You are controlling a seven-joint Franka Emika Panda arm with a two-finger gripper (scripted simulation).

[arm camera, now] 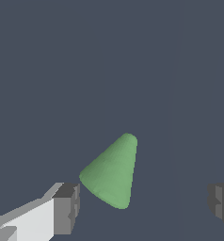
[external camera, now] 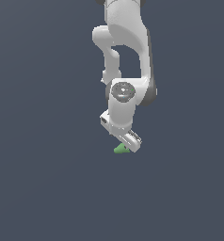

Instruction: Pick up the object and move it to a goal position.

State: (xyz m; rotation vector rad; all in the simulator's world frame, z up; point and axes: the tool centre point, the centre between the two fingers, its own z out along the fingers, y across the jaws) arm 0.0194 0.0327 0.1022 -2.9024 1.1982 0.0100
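— Plain dark grey tabletop (external camera: 38,188), edges nowhere in frame. Step?

— Closing in to grasp. Pincer (arm camera: 142,202) spread wide, one finger (arm camera: 64,209) just beside green object (arm camera: 111,174) lying between, untouched.

— Next?

— Squeeze, then lift, probably.

— Hidden?

— Goal unseen; far finger cut off; object partly covered in exterior view.

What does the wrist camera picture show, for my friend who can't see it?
A small green cone lies on a plain dark grey floor, between the two open fingers of the robot's claw. One grey fingertip sits close beside the cone's wide end; neither finger touches it.
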